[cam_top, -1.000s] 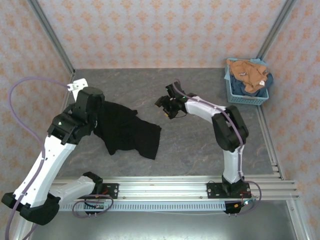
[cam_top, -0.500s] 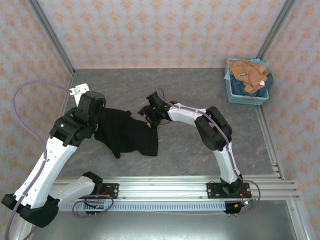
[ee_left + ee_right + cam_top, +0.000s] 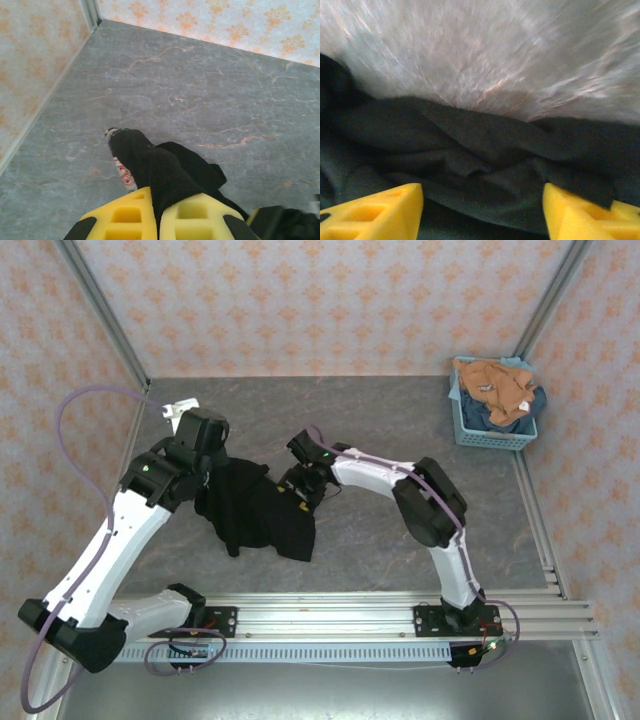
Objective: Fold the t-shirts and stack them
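Observation:
A black t-shirt (image 3: 258, 515) lies bunched on the grey table, left of centre. My left gripper (image 3: 213, 472) is shut on its upper left part; in the left wrist view the yellow pads (image 3: 125, 217) pinch a ridge of the black cloth (image 3: 167, 172), and a strip of pink-red print (image 3: 124, 172) shows beside it. My right gripper (image 3: 301, 486) is at the shirt's upper right edge. Its jaws stand open with folds of the black t-shirt (image 3: 470, 150) between the yellow fingertips (image 3: 380, 212). An orange-tan t-shirt (image 3: 495, 385) and a dark blue one (image 3: 527, 406) lie in the basket.
The light blue mesh basket (image 3: 478, 432) stands at the back right corner against the wall. Patterned walls close in the table on three sides. A metal rail (image 3: 330, 615) with both arm bases runs along the near edge. Bare grey tabletop (image 3: 400, 430) lies between shirt and basket.
My right gripper has swung left from the table's middle onto the shirt's right edge and narrowed a little. My left gripper has carried its hold slightly rightward, bunching the shirt narrower.

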`<action>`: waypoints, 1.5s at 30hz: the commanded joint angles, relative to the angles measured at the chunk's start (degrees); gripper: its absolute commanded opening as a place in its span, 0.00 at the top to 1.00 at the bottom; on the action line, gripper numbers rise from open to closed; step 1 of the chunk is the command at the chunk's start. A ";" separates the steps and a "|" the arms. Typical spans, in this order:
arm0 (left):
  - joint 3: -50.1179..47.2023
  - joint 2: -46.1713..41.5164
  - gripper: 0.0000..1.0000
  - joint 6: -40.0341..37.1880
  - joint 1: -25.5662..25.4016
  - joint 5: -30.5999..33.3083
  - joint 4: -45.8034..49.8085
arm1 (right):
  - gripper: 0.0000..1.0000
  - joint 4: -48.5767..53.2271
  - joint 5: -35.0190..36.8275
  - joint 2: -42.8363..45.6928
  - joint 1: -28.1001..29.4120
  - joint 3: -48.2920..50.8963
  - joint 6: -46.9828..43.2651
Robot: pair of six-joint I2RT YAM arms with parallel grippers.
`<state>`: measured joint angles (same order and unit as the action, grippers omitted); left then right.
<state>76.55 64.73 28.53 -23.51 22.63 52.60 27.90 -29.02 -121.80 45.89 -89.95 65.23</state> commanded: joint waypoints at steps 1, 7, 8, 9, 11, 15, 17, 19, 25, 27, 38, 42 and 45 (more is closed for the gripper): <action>2.98 2.02 1.00 0.82 0.57 -2.74 -3.11 | 0.61 1.74 -2.68 -2.98 0.65 -3.17 -0.80; 10.19 9.47 1.00 0.80 0.57 -8.84 -5.13 | 1.00 -0.85 4.04 4.28 -5.33 2.92 1.33; 12.57 11.36 1.00 1.11 0.56 -10.39 -5.26 | 1.00 -0.07 6.20 6.99 -7.46 3.78 0.53; 14.82 13.08 1.00 1.33 0.57 -11.84 -5.23 | 1.00 1.13 7.83 9.40 -9.34 4.11 -0.42; 21.11 17.57 1.00 1.78 0.52 -15.54 -5.42 | 1.00 3.74 11.34 15.36 -13.69 4.34 -3.32; 35.93 26.21 1.00 5.13 0.50 -22.05 -5.69 | 1.00 10.27 17.06 25.70 -20.68 1.53 -10.25; 44.49 30.82 1.00 6.63 0.48 -24.54 -5.30 | 1.00 13.88 19.82 30.39 -23.48 -0.54 -13.41; 54.16 35.34 1.00 8.01 0.48 -26.74 -4.36 | 1.00 16.43 23.20 35.51 -25.57 -2.24 -16.10; 72.00 42.43 1.00 9.90 0.78 -26.33 1.67 | 1.00 21.35 24.54 45.28 -24.62 -3.56 -19.79; 69.30 41.53 1.00 10.20 1.41 -25.39 3.06 | 1.00 20.95 23.17 46.95 -21.90 -0.77 -19.72; 37.41 39.80 1.00 5.01 9.33 -26.91 1.11 | 0.28 14.25 12.53 43.40 -12.23 19.89 -12.59; 35.58 43.24 1.00 0.60 10.44 -25.40 4.12 | 0.30 13.25 14.94 41.80 -15.89 20.78 -13.52; 35.35 44.34 1.00 -1.22 11.19 -21.13 6.36 | 0.33 10.74 17.94 38.90 -17.93 21.87 -12.89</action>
<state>111.57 110.85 31.35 -12.84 -2.70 55.66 41.43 -14.81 -81.58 29.39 -68.40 51.68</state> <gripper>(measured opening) 0.061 0.668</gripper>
